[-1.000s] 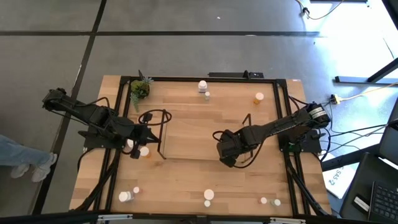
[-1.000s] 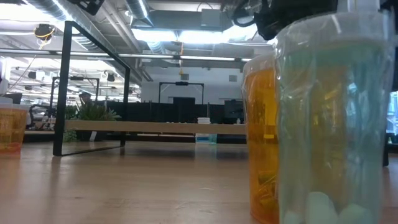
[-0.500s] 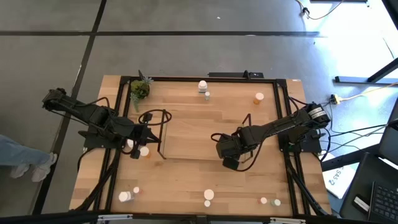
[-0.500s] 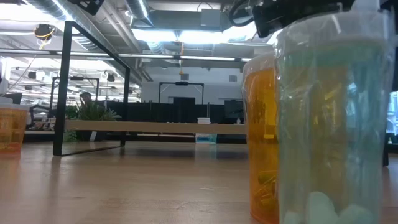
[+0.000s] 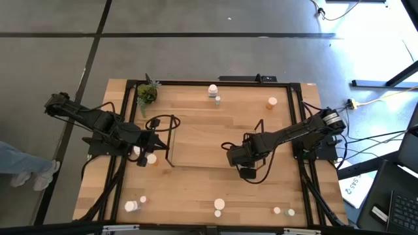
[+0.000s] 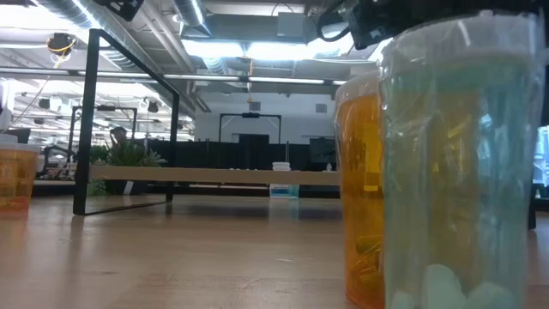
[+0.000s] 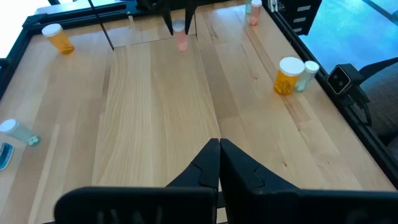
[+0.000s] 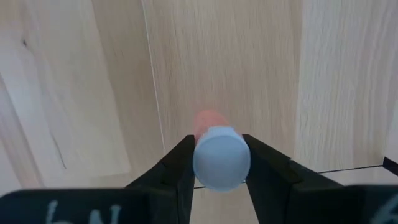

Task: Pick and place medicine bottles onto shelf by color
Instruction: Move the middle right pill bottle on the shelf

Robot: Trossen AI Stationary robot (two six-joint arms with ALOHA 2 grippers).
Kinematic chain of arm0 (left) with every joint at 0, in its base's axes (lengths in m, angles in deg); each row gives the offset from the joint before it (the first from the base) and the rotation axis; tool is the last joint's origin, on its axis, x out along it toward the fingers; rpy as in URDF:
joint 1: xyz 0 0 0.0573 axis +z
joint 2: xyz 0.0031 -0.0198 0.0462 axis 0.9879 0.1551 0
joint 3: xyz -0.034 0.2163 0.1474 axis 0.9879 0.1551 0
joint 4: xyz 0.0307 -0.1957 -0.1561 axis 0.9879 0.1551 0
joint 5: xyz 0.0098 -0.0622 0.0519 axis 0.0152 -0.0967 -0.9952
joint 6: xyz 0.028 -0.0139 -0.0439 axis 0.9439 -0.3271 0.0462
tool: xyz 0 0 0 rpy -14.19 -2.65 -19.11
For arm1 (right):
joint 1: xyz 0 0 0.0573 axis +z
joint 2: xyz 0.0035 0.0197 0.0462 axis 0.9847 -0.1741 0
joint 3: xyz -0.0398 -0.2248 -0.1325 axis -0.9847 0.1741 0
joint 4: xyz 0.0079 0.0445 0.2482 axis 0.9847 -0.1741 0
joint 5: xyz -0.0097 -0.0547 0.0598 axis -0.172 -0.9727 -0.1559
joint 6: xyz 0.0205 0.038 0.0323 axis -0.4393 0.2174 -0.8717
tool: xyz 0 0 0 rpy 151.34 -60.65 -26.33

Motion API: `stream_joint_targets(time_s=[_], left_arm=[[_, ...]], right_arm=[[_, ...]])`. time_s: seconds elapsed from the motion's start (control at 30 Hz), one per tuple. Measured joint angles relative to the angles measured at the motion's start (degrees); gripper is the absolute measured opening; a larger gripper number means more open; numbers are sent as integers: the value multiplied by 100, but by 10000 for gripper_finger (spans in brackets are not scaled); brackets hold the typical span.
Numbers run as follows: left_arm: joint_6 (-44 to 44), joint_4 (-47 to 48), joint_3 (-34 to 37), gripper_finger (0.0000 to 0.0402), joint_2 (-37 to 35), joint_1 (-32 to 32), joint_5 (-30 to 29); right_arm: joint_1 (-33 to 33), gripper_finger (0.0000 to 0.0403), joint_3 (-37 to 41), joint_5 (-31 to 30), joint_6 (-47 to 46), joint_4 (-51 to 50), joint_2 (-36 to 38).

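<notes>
We see the right gripper (image 8: pixel 217 163) clamped on a pink bottle (image 8: pixel 216 152) above the shelf (image 5: pixel 196 140). The left gripper (image 7: pixel 219 163), fingers together, waits beside the shelf's left end.

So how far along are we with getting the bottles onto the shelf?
Early. No bottle shows as placed on the shelf in the high view. In hand: the right tool is shut on a pink bottle over the shelf. The left tool waits shut. Left: bottles scattered on the table, including an orange bottle.

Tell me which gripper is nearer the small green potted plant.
Left. The left gripper sits just below the green potted plant on the table's left side; the right gripper is across the table, mid-right.
</notes>
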Motion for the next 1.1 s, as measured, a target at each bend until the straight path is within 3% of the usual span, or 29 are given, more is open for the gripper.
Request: stream_joint_targets(time_s=[1.1], left_arm=[[-6, 2, 0, 0, 1, 0, 0]], right_arm=[[-2, 122, -9, -34, -229, 30, -265]])
